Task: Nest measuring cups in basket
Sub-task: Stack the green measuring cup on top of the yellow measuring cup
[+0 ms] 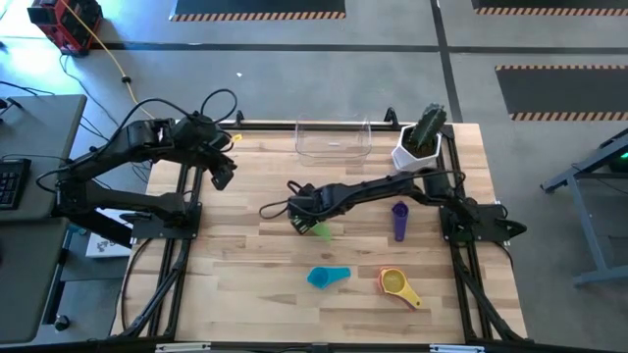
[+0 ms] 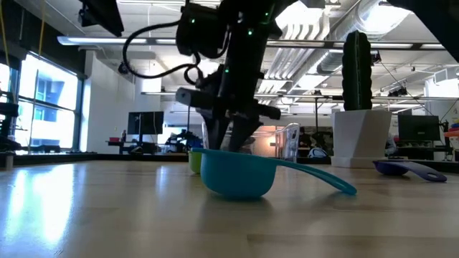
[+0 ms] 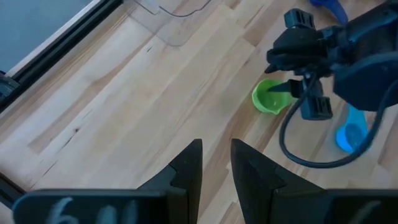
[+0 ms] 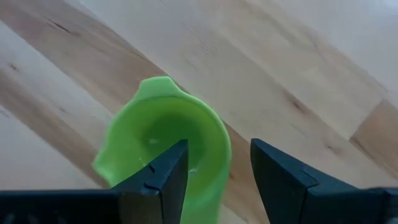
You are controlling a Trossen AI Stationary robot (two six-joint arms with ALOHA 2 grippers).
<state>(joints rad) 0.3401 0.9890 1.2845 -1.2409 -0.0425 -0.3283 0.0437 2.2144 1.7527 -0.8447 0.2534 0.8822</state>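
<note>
The green measuring cup (image 1: 322, 231) sits upright on the table near its middle. My right gripper (image 4: 214, 168) is open and reaches down over the cup (image 4: 165, 134). One finger (image 4: 163, 176) is inside the bowl and the other finger (image 4: 280, 180) is outside its wall. The same cup (image 3: 267, 96) shows in the left wrist view, under the right arm. A teal cup (image 1: 328, 277), a yellow cup (image 1: 396, 284) and a purple cup (image 1: 399, 220) lie apart on the table. The clear basket (image 1: 334, 140) stands at the far edge. My left gripper (image 3: 216, 163) hovers, narrowly open, near the far left corner.
A white pot with a green cactus (image 1: 420, 143) stands at the far edge, right of the basket. In the low view the teal cup (image 2: 237, 173) sits in front of the green cup (image 2: 194, 160). Bare wood stretches across the table's left half (image 1: 235, 265).
</note>
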